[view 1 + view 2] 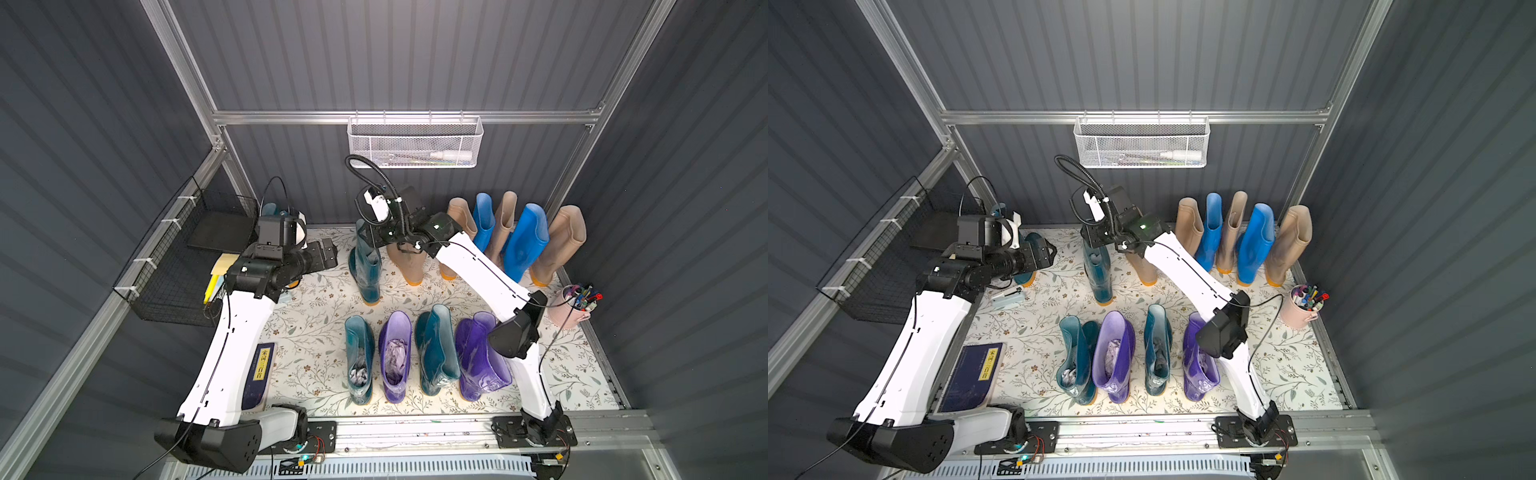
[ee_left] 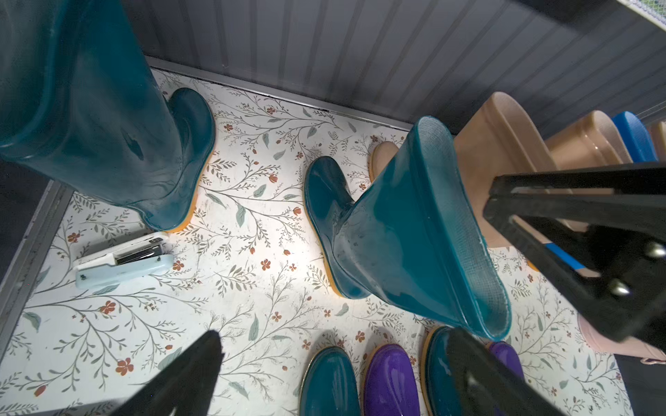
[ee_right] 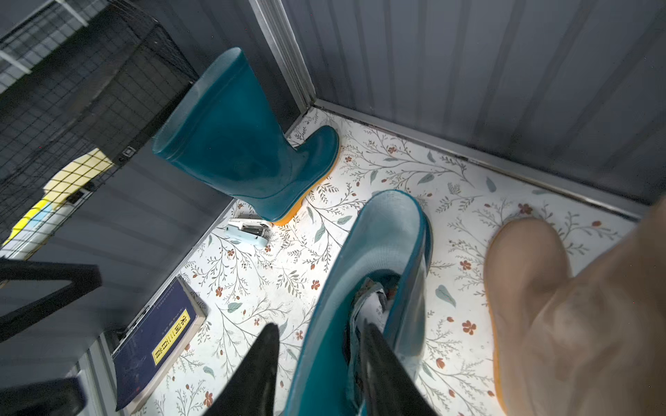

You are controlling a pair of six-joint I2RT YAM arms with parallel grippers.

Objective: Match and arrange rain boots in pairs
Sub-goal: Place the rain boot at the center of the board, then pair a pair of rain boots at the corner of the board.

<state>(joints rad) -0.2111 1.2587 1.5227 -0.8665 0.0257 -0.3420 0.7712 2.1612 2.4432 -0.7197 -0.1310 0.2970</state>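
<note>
A dark teal rain boot stands mid-floor toward the back. My right gripper is open astride its shaft rim, one finger inside and one outside. Another teal boot stands in the far left corner, just beyond my open, empty left gripper. The front row runs teal, purple, teal, purple. Along the back wall lean beige, beige, blue, beige, blue and beige boots.
A pale blue stapler lies beside the corner boot. A navy book lies at the front left. A pink pen cup stands at the right edge. A black wire basket hangs on the left wall, a white mesh basket on the back wall.
</note>
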